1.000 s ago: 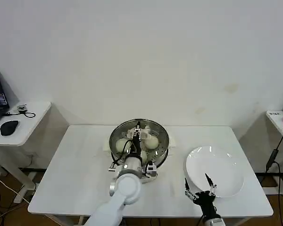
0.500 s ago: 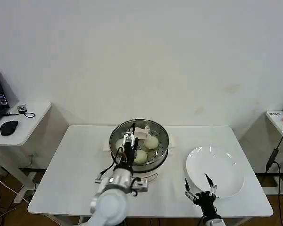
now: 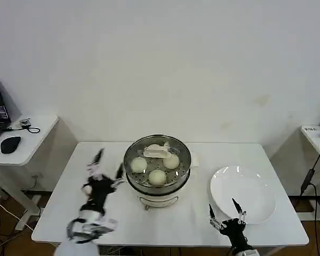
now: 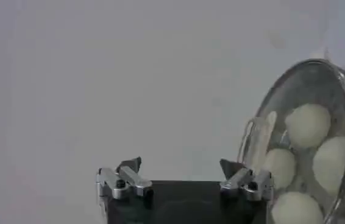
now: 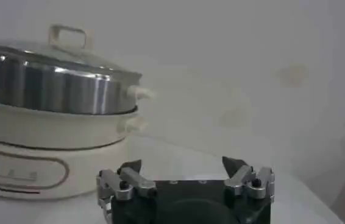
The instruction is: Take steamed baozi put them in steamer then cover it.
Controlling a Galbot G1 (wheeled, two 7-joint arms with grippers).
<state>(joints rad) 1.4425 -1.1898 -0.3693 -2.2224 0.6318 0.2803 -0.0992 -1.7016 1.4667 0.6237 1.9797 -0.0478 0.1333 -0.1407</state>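
The steamer (image 3: 165, 188) stands at the middle of the white table, and its steel wall (image 5: 50, 91) fills the left side of the right wrist view. The glass cover (image 3: 173, 150) rests on it, beige handle (image 3: 156, 151) on top. Through the glass I see several cream baozi (image 3: 157, 177) (image 4: 306, 125). My left gripper (image 3: 108, 164) hangs open and empty just left of the steamer, clear of it (image 4: 181, 167). My right gripper (image 3: 224, 213) (image 5: 181, 165) waits open near the table's front edge, right of the steamer.
A flat white plate (image 3: 245, 189) lies bare at the right, just behind my right gripper. A side table (image 3: 26, 152) with a mouse (image 3: 10, 144) stands off to the left. The white table (image 3: 181, 224) has free room in front of the steamer.
My left arm has drawn back from over the steamer to its left side. The cover stays resting on the steamer. The right gripper has not moved.
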